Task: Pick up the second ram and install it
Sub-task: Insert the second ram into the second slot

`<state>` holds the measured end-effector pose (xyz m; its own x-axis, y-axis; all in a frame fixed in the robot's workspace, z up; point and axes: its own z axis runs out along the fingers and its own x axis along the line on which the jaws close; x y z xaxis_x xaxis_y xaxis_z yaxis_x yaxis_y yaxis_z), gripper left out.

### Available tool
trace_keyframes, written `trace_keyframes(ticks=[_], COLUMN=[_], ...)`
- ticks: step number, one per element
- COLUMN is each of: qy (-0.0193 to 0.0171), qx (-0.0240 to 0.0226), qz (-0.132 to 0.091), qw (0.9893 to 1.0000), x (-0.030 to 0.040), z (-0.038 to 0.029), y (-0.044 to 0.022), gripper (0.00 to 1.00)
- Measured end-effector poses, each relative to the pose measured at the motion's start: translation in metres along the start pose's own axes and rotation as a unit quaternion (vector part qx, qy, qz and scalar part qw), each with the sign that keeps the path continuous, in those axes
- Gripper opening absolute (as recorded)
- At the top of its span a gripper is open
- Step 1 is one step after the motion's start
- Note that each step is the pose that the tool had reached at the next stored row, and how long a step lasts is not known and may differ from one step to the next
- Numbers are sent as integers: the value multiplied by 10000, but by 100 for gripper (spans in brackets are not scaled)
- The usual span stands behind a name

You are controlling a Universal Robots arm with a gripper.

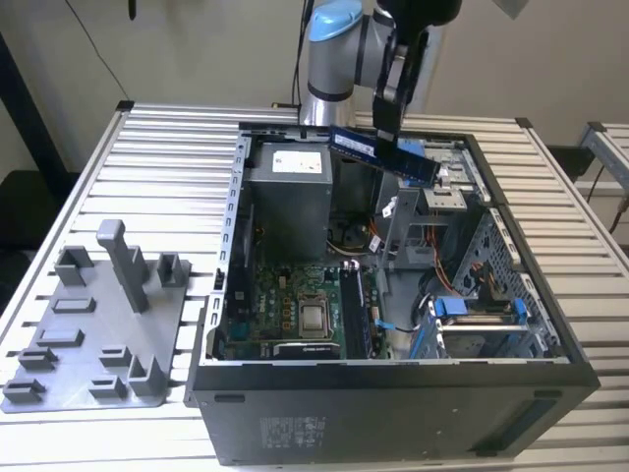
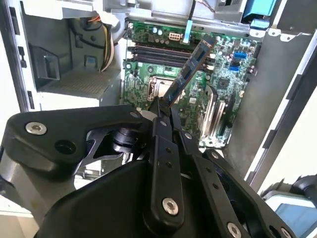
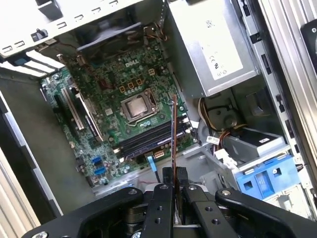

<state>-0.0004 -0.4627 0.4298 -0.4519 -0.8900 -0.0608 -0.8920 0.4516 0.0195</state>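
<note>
You had a table (image 1: 167, 147) of pale metal slats with grooves between them. An open computer case (image 1: 393, 418) lay on its side on it, taking up the middle and the exterior view's right, open face upward. Just beside the case, on the exterior view's left, a flat grey holder tray (image 1: 59, 379) sat on the slats, with several short blocks and one tall upright post (image 1: 126, 261) rising from it. The arm's base (image 1: 329, 93) stood at the far edge behind the case; whether it rested on the slats, you could not tell.
</note>
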Motion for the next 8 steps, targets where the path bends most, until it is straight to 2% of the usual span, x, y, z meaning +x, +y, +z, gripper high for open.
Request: trace_keyframes(ticks=[4,8], qy=[-7,-14], qx=[22,43], qz=[364,711], qw=[9993,9975], x=[0,1], z=[7,15], y=[0,-1], gripper=[14,14])
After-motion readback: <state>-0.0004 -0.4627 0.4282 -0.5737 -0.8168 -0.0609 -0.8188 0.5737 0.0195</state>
